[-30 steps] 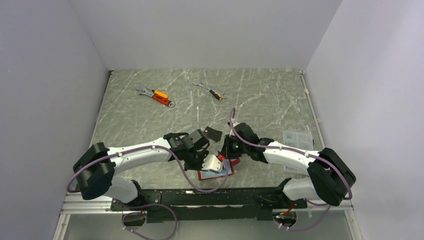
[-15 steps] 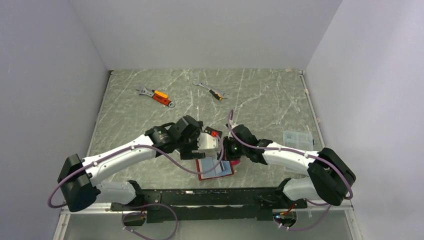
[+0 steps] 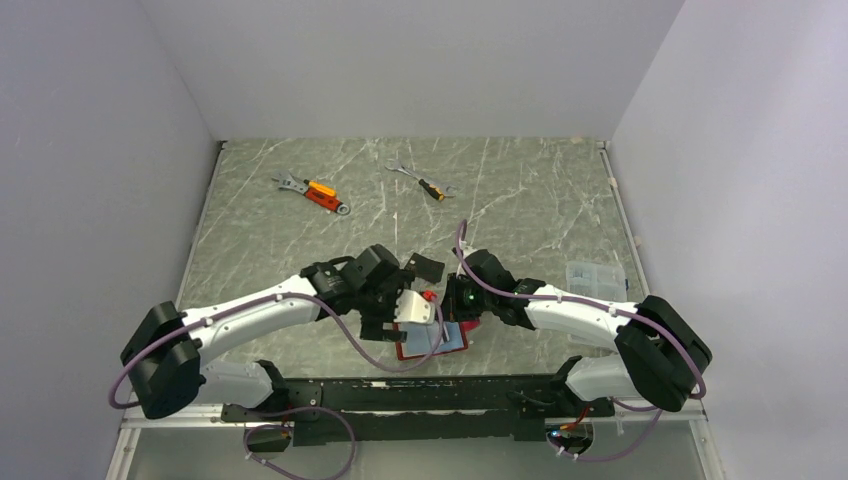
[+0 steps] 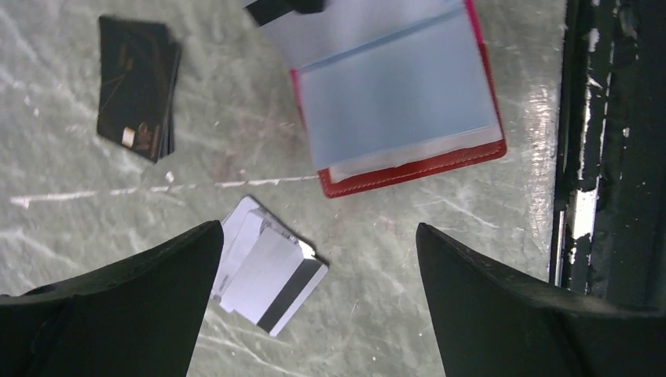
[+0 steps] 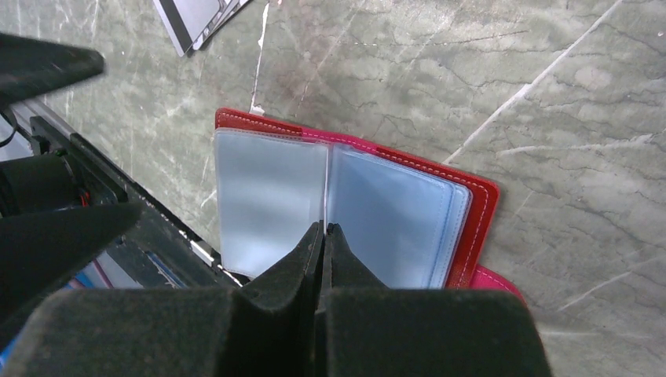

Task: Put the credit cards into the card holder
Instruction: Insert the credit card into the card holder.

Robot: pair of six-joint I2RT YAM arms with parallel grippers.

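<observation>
Grey marbled table (image 3: 520,200): open red card holder (image 4: 393,102) by the front edge, silver striped cards (image 4: 267,275) and black card stack (image 4: 137,88) nearby. At the back there's an orange-handled wrench (image 3: 313,192) and a smaller wrench (image 3: 424,183), with a clear box (image 3: 588,277) on the right.

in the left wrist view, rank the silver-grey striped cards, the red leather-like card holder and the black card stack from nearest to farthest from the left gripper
1. silver-grey striped cards: on the table between the open fingers of the left gripper, low in the view.
2. red leather-like card holder: lying open just beyond, upper right of the view.
3. black card stack: farthest, upper left of the view.
</observation>
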